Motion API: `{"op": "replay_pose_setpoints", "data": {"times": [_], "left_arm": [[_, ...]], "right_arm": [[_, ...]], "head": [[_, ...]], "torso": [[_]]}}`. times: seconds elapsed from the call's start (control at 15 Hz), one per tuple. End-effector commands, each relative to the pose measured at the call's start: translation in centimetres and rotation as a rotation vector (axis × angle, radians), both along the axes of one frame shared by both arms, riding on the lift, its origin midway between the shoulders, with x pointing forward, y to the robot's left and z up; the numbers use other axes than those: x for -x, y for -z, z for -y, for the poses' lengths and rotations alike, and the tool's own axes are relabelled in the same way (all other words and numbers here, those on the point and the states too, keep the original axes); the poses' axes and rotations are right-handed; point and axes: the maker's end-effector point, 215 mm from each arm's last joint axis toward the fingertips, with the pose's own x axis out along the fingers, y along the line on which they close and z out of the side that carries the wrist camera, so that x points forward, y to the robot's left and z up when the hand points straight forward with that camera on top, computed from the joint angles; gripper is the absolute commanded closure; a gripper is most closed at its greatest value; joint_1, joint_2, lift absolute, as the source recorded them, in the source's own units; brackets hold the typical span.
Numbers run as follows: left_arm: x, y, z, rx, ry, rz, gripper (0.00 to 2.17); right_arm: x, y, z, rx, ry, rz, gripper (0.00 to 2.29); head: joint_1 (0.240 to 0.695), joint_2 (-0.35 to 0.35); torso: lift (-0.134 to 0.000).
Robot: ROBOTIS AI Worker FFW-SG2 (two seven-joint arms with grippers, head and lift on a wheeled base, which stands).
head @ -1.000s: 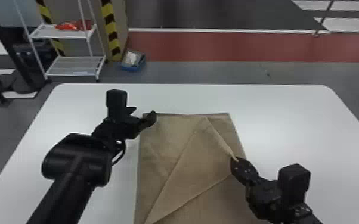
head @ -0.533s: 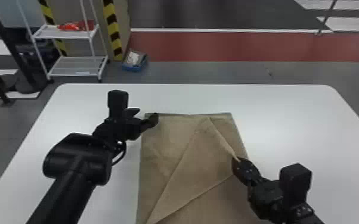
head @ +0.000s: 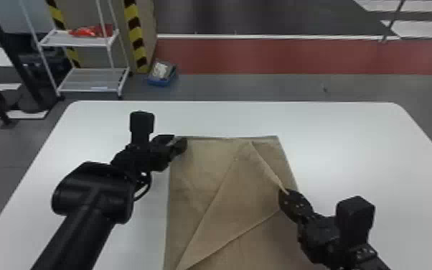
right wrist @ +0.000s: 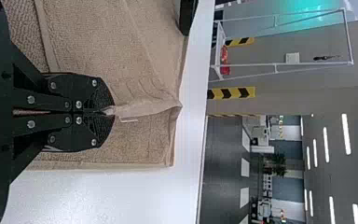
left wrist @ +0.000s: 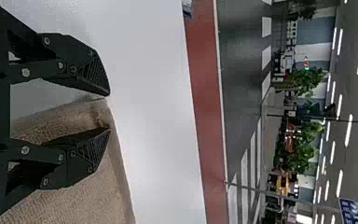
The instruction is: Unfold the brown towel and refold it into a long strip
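Two mesh shelves are carried by a white, thin-framed metal rack (head: 93, 79) on the floor at the left of the head view, and a crumpled red packet (head: 89, 31) is held on the upper one. Just right of the rack, yellow-and-black striped tape (head: 137, 36) is seen on a beige upright surface. Beside it on the floor, a small blue open box (head: 159, 84) is filled with whitish, wrapped-looking contents (head: 160, 70) that cannot be identified. White marks are borne by a blue sign (left wrist: 352, 210), seen in the left wrist view.

At the far left corner of the towel, the left end effector (head: 179, 139) is placed with its fingers well parted; the corner is seen in the gap, ungripped. The flat brown towel (head: 240, 201) of textured cloth is spread across the middle of the white, round-cornered counter (head: 369, 143). Its upper layer is turned over on a slant, with a broad, pointed flap formed and hemmed edges exposed. Along the towel's right side, the right end effector (head: 284, 192) is closed on the flap's edge, and the pinched cloth is drawn into a narrow raised pleat at its fingertips.
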Motion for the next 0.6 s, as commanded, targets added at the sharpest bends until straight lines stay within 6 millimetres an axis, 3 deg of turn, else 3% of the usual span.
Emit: {"op": "replay_pose_setpoints", "data": {"times": [0.0, 0.07, 0.13, 0.33, 0.53], "left_arm": [[0.1, 0.1, 0.0, 0.004, -0.002, -0.005, 0.80], [0.2, 0.4, -0.3, 0.003, -0.010, -0.015, 1.33], [0.4, 0.4, -0.3, 0.003, -0.015, -0.018, 1.60], [1.4, 1.1, -1.2, 0.016, -0.029, -0.050, 1.71], [3.6, -0.3, -2.6, 0.049, -0.049, -0.083, 1.72]], "right_arm": [[-0.1, 0.0, 0.0, -0.002, 0.001, 0.001, 1.33], [-0.1, 0.0, 0.0, -0.002, 0.001, 0.001, 1.33], [-0.1, 0.0, 0.1, -0.001, 0.001, 0.001, 1.33], [-0.3, -0.2, 0.3, -0.006, 0.004, 0.003, 1.33], [-1.1, -1.0, 1.8, -0.003, 0.026, 0.019, 1.33]], "head": [[0.695, -0.005], [0.695, -0.006], [0.695, -0.005], [0.695, -0.003], [0.695, 0.002]], "torso": [[-0.123], [-0.123], [-0.123], [-0.123], [-0.123]]}}
